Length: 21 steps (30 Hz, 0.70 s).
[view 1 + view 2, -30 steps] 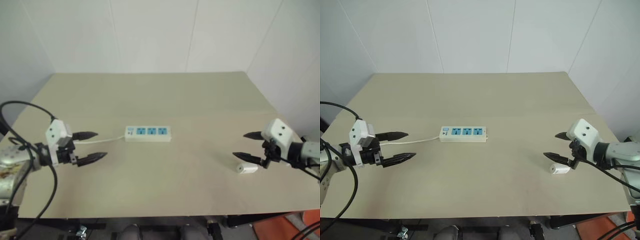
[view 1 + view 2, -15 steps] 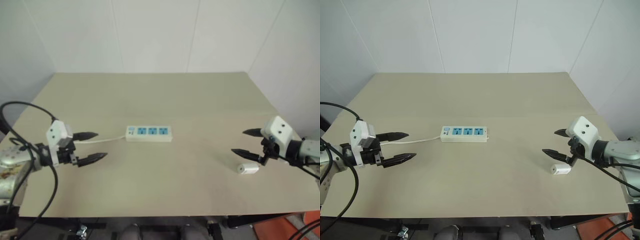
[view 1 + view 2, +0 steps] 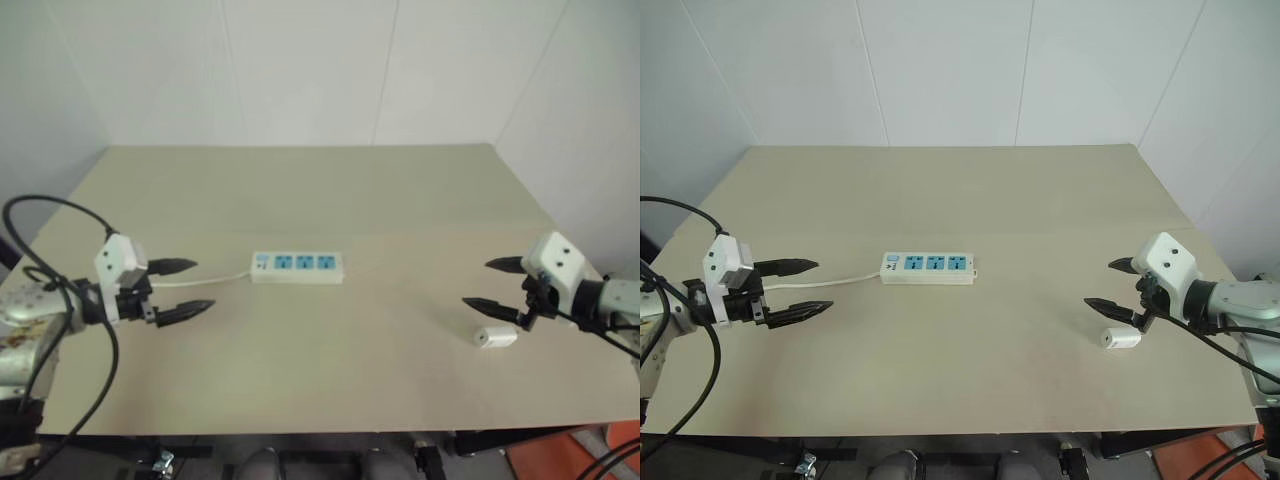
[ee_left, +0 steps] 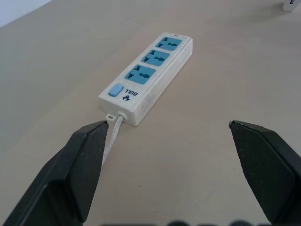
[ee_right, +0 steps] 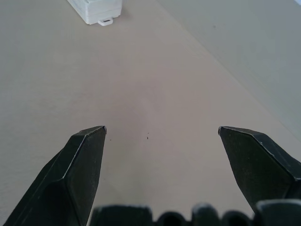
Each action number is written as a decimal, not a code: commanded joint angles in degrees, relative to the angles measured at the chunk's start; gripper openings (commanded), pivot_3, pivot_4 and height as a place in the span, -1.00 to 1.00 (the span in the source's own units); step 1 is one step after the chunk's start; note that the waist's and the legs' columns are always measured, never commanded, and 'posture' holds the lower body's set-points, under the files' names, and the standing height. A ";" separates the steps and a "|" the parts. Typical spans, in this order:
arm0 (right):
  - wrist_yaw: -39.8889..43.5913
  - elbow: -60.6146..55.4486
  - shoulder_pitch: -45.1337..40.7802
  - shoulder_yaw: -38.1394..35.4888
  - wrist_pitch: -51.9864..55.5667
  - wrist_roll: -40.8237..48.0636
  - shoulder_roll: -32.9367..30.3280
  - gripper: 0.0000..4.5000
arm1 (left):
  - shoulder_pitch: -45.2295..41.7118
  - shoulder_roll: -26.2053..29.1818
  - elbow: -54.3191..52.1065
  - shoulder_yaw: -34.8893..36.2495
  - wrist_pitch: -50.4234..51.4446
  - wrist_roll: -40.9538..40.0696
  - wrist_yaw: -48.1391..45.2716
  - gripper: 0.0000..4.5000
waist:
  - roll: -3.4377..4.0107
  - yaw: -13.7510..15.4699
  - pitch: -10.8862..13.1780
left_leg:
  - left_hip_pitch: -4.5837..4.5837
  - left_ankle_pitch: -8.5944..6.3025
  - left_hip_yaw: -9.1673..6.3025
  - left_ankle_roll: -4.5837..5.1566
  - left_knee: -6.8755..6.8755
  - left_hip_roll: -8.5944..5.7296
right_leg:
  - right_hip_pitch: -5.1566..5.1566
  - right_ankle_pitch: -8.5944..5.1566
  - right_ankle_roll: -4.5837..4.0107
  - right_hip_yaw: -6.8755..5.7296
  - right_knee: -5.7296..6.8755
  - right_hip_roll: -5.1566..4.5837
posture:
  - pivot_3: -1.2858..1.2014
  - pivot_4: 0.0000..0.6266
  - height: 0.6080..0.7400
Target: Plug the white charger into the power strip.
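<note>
Above the table [image 3: 1040,200], both pincers gape empty.

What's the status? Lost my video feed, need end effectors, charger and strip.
Left end effector open, empty, by the cord. Right end effector open, empty, just above white charger lying on table. Power strip mid-table, sockets free. Path clear.

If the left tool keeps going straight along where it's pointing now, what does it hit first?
Probably the long white power strip with three blue sockets: in the left wrist view it lies ahead of the open left tool, switch-and-cord end nearest. Bare beige table lies between; depth is unclear, so the lower finger might touch the table first.
</note>
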 commanded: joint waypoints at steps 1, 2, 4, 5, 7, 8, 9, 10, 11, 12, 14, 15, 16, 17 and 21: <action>0.01 -1.46 -0.85 -2.04 -1.12 1.10 -0.54 1.00 | -1.62 -0.01 0.94 -0.19 -1.52 0.75 -0.01 0.99 | 0.00 0.00 0.00 | 0.00 0.00 0.00 0.00 0.00 0.00 | 0.00 0.00 0.00 0.00 0.01 0.00 | 0.03 -0.52 1.00; 0.00 -1.47 -0.84 -2.10 -1.13 1.11 -0.55 1.00 | -1.95 -0.02 1.49 -0.41 -1.72 0.93 -0.15 0.99 | 0.00 0.00 0.00 | 0.01 0.00 0.00 0.00 0.00 0.00 | 0.00 0.00 0.00 0.00 0.02 0.00 | 0.03 -0.52 1.00; -0.06 -1.53 -0.87 -2.21 -1.10 1.15 -0.56 1.00 | -2.73 0.10 2.74 -0.84 -2.16 1.38 -0.43 0.99 | 0.00 0.00 0.00 | 0.01 0.00 0.00 0.00 0.01 0.00 | 0.00 0.00 0.00 0.00 0.03 0.00 | 0.03 -0.52 1.00; -0.06 -1.57 -0.86 -2.27 -1.08 1.18 -0.58 1.00 | -3.06 0.06 3.16 -0.93 -2.31 1.57 -0.34 0.99 | 0.00 0.02 0.00 | 0.01 0.00 0.00 0.00 0.02 0.00 | 0.00 0.00 0.00 0.00 0.03 0.00 | 0.03 -0.52 1.00; -0.03 -1.71 -0.79 -2.37 -1.01 1.28 -0.61 1.00 | -3.44 0.03 3.65 -1.04 -2.55 1.72 -0.41 0.99 | 0.00 0.01 0.00 | 0.01 0.00 0.00 0.00 0.02 0.00 | 0.00 0.00 0.00 0.00 0.03 0.00 | 0.03 -0.52 1.00; -0.01 -1.79 -0.72 -2.46 -0.96 1.35 -0.62 1.00 | -3.61 0.00 3.89 -1.18 -2.66 1.85 -0.50 0.99 | 0.00 0.01 0.00 | 0.01 0.00 0.00 0.00 0.02 0.00 | 0.00 0.00 0.00 0.00 0.03 0.00 | 0.03 -0.52 1.00; -0.02 -1.85 -0.68 -2.52 -0.92 1.40 -0.61 1.00 | -3.78 -0.06 4.13 -1.30 -2.73 2.00 -0.57 0.99 | 0.00 0.01 0.00 | 0.00 0.00 0.00 0.00 0.02 0.00 | 0.00 0.00 0.00 0.00 0.02 0.00 | 0.03 -0.52 1.00; -0.08 -1.89 -0.64 -2.54 -0.92 1.38 -0.61 1.00 | -3.91 -0.09 4.34 -1.44 -2.83 2.13 -0.64 0.99 | 0.00 0.01 0.00 | 0.00 0.00 0.00 0.00 0.02 0.00 | 0.00 0.00 0.00 0.00 0.02 0.00 | 0.03 -0.52 1.00; -0.12 -1.91 -0.62 -2.55 -0.92 1.35 -0.60 1.00 | -3.99 -0.10 4.49 -1.53 -2.90 2.20 -0.68 0.99 | 0.00 0.01 0.00 | 0.00 0.00 0.00 0.00 0.01 0.00 | 0.00 0.00 0.00 0.00 0.02 0.00 | 0.03 -0.52 1.00; -0.14 -1.95 -0.59 -2.57 -0.90 1.35 -0.61 1.00 | -4.05 -0.12 4.54 -1.55 -2.89 2.20 -0.68 0.99 | 0.00 0.02 0.00 | 0.00 0.00 0.00 0.00 0.01 0.00 | 0.00 0.00 0.01 0.00 0.02 0.00 | 0.03 -0.52 1.00; -0.10 -1.93 -0.63 -2.58 -0.90 1.38 -0.62 1.00 | -4.19 -0.16 4.59 -1.60 -2.85 2.18 -0.72 0.99 | 0.00 0.02 0.00 | 0.00 0.00 0.00 0.00 0.01 0.00 | 0.00 0.00 0.01 0.00 0.02 0.00 | 0.03 -0.52 1.00; -0.10 -1.95 -0.62 -2.60 -0.91 1.41 -0.60 1.00 | -4.21 -0.18 4.59 -1.61 -2.86 2.16 -0.73 0.99 | 0.00 0.02 0.00 | 0.00 0.00 0.00 0.00 0.02 -0.01 | 0.00 0.00 0.01 0.00 0.03 0.00 | 0.03 -0.52 1.00; -0.09 -1.96 -0.61 -2.62 -0.92 1.42 -0.58 1.00 | -4.21 -0.19 4.59 -1.62 -2.89 2.15 -0.74 0.99 | 0.00 0.01 0.00 | 0.00 0.00 0.00 0.00 0.02 0.00 | 0.00 0.01 0.01 0.00 0.03 0.00 | 0.03 -0.52 1.00; -0.08 -1.98 -0.60 -2.61 -0.96 1.44 -0.55 1.00 | -4.21 -0.20 4.60 -1.61 -2.90 2.14 -0.70 0.99 | 0.00 0.00 0.00 | 0.00 0.00 0.00 0.00 0.02 0.00 | 0.00 0.00 0.01 0.00 0.03 0.00 | 0.03 -0.52 1.00; -0.14 -1.82 -1.32 -2.04 -0.87 1.45 -0.30 1.00 | -6.43 -1.05 7.10 -2.28 -3.60 3.18 0.43 0.99 | 0.00 0.10 0.00 | 0.01 0.00 0.00 0.00 0.02 -0.01 | 0.00 0.01 0.01 0.00 0.06 0.00 | 0.03 -0.52 1.00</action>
